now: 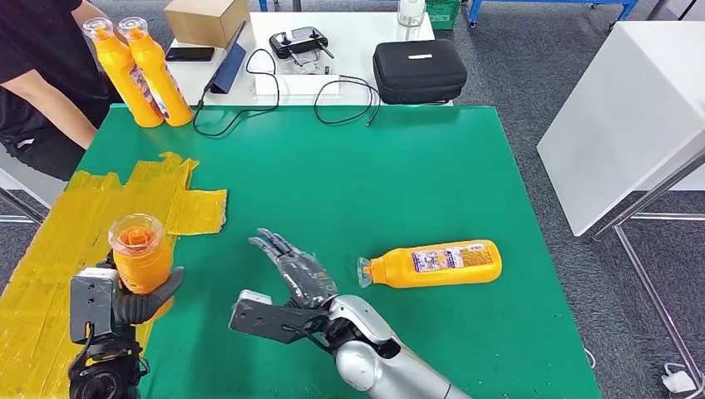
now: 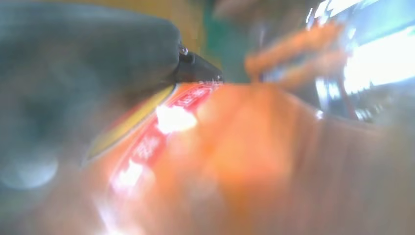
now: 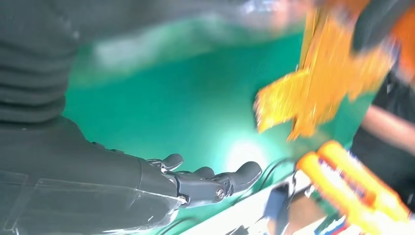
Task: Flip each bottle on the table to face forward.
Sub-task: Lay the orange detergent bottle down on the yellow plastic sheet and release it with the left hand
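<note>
Left hand [image 1: 137, 295] grips an upright bottle [image 1: 141, 253] over the yellow tape [image 1: 50, 241], likely mid-placing; right hand [image 1: 295, 274] spread, empty, next reaching for lying bottle [image 1: 436, 264] on green worktop [image 1: 374, 174].

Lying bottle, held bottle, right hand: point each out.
Lying bottle [image 1: 436, 263], head view, on its label at mid-body.
Held bottle [image 1: 141, 259], head view, on the orange body below the clear cap.
Left hand [image 1: 137, 303], head view, on the dark fingers gripping the bottle.
Right hand [image 1: 301, 273], head view, on the back of the hand.
</note>
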